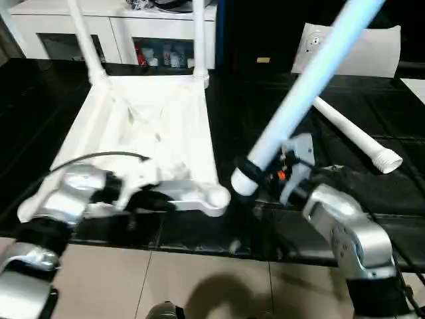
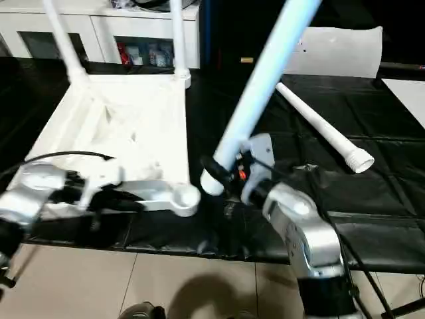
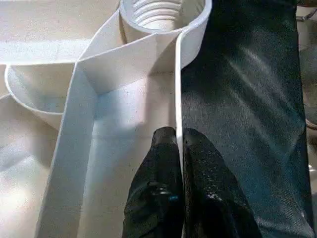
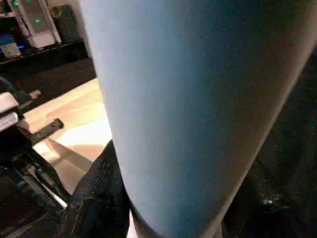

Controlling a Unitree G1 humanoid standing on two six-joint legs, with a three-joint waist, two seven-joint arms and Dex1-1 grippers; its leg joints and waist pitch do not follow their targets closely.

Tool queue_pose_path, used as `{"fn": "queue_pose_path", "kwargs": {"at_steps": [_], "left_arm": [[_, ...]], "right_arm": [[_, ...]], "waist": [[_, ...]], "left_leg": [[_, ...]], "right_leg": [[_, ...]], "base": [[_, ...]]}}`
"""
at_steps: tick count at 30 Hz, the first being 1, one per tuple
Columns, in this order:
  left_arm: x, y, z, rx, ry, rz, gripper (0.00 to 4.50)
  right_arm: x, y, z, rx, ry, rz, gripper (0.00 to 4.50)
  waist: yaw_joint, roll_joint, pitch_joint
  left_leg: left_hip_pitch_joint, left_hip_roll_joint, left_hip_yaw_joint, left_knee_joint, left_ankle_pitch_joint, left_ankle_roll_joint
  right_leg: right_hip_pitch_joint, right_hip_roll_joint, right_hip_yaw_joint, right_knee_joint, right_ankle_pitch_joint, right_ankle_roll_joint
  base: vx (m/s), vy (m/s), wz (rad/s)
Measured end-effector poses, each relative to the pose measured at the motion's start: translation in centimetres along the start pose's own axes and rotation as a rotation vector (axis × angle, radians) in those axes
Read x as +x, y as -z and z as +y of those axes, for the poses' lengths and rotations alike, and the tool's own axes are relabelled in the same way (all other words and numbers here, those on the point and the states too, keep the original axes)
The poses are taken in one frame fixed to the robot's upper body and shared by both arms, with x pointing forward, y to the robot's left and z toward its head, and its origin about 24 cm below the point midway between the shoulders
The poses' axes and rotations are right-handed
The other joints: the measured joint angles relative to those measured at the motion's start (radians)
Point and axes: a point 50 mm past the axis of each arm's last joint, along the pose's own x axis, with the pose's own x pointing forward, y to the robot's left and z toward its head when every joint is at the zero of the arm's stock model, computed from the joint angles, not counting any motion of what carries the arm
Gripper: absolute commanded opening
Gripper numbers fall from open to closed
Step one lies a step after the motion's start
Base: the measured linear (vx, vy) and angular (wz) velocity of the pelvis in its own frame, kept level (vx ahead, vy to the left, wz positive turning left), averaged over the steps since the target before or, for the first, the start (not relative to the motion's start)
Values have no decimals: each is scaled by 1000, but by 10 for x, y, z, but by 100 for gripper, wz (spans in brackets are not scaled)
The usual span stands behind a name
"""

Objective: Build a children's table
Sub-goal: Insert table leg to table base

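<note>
No legible text or labels

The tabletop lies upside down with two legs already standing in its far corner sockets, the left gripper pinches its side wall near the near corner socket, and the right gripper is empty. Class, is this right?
One thing is wrong: the right gripper is not empty. It holds a leg near its lower end, as the left eye view shows. The tabletop, its two standing legs and the left gripper pinching the side wall are as stated.

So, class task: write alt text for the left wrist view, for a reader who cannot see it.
The left gripper pinches the thin side wall of the upturned white tabletop, one black finger each side. Just ahead is an empty threaded corner socket; a dark mat lies beside the wall.
</note>
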Motion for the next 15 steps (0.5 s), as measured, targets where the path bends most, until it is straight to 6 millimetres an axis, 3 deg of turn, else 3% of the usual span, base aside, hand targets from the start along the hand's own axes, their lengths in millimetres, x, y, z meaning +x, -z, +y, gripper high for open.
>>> {"fn": "queue_pose_path", "kwargs": {"at_steps": [9, 15], "left_arm": [[49, -27, -2, 119, 43, -90, 0], [57, -32, -2, 160, 45, -86, 0]], "right_arm": [[11, -9, 7, -6, -91, 1, 191], [8, -1, 6, -45, -111, 82, 191]], "waist": [[31, 2, -1], [28, 2, -1]], "left_leg": [[0, -5, 5, 0, 0, 0], [-1, -14, 5, -1, 0, 0]], "right_leg": [[3, -11, -3, 0, -1, 1], [4, -21, -2, -1, -1, 2]], "base": [[0, 0, 0], [0, 0, 0]]}}
